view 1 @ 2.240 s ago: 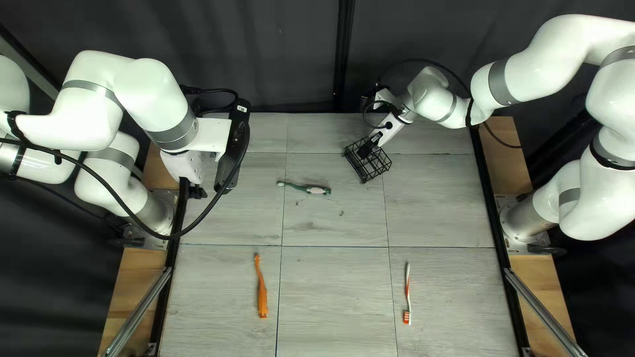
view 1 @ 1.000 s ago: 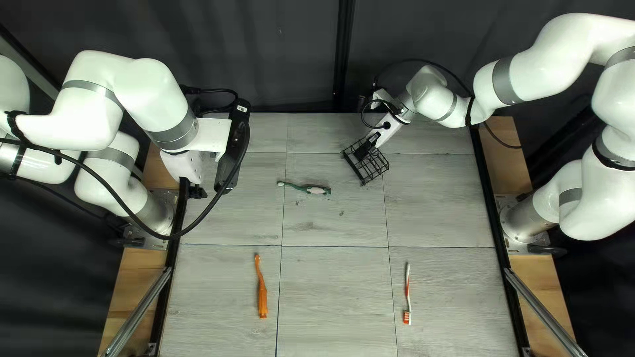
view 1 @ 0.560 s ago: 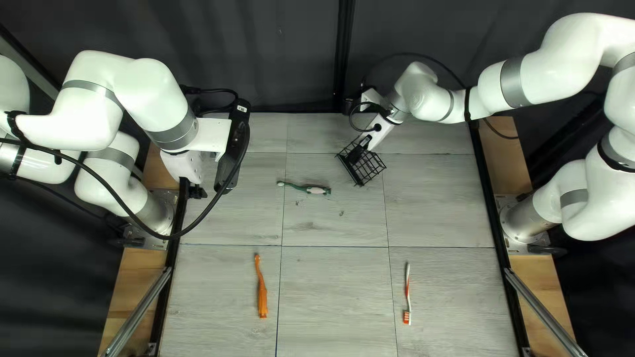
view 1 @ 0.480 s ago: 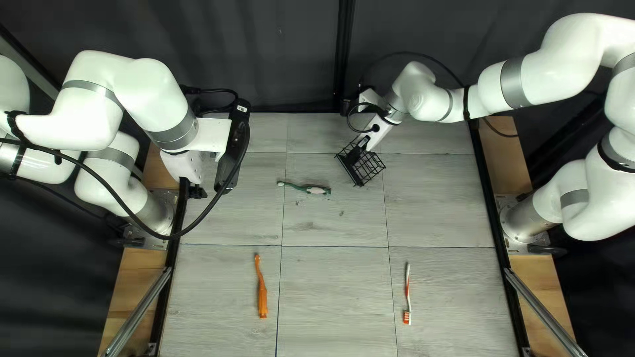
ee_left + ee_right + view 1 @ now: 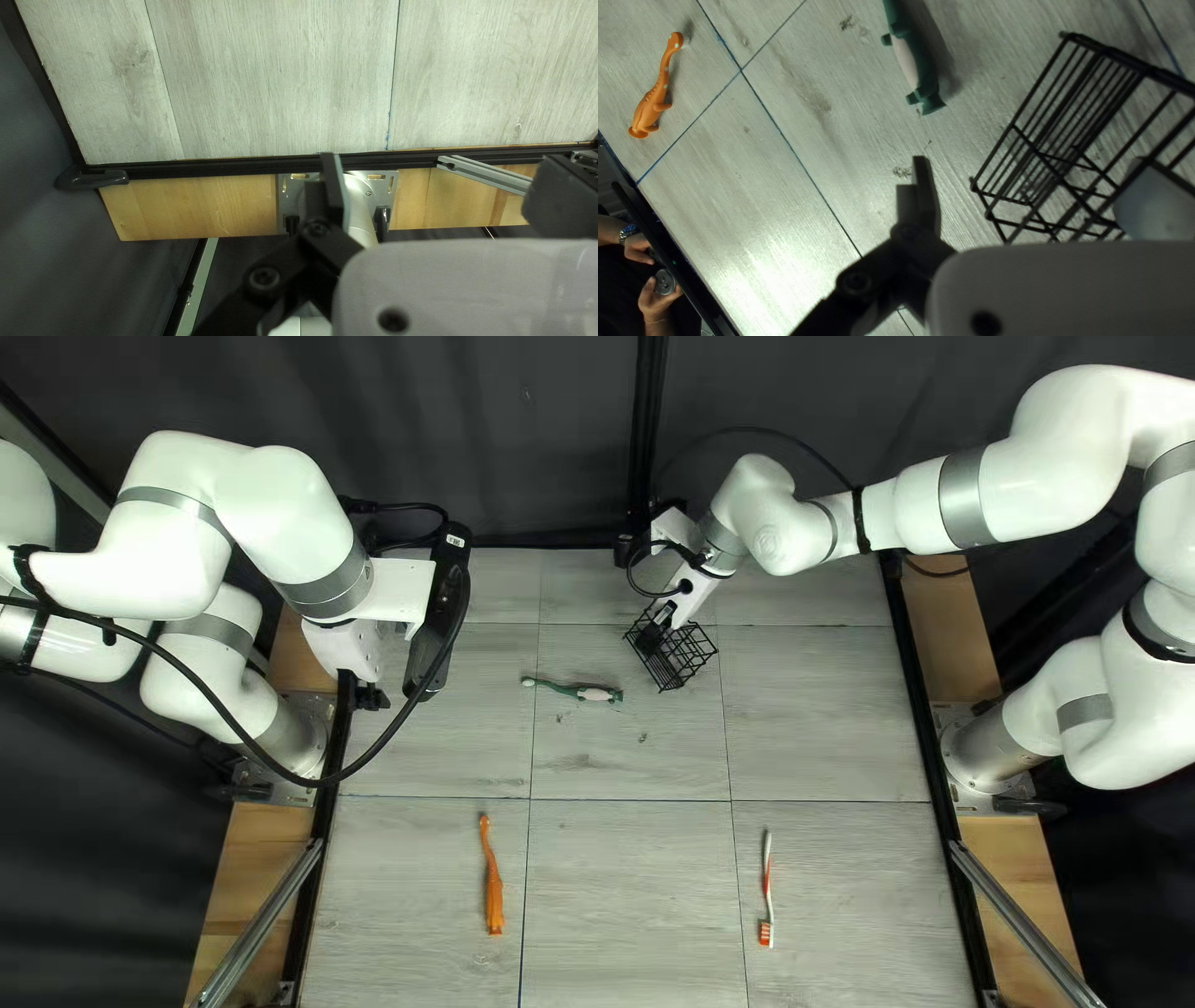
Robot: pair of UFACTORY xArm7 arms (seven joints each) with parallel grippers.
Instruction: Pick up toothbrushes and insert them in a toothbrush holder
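The black wire toothbrush holder [image 5: 674,653] stands tilted at the back of the table. My right gripper [image 5: 665,621] is open at its rim. In the right wrist view one finger [image 5: 924,186] is outside the holder [image 5: 1069,140]; the other is inside it. A green toothbrush [image 5: 574,690] lies just left of the holder, ahead of my right gripper [image 5: 1036,196] as the green toothbrush [image 5: 913,65]. An orange toothbrush [image 5: 491,887] and a white-and-orange toothbrush [image 5: 766,887] lie near the front. My left gripper [image 5: 417,689] hangs open over the left edge, holding nothing.
The left wrist view has my left gripper [image 5: 444,196] above the black table rim [image 5: 210,164] and a wooden board [image 5: 187,205]. The orange toothbrush [image 5: 654,98] lies far ahead of my right gripper. A person's hands [image 5: 642,261] hold a small device beyond the table edge.
My right arm has swung left, and the holder has moved left with it, closer to the green toothbrush. The left arm and the toothbrushes have stayed put.
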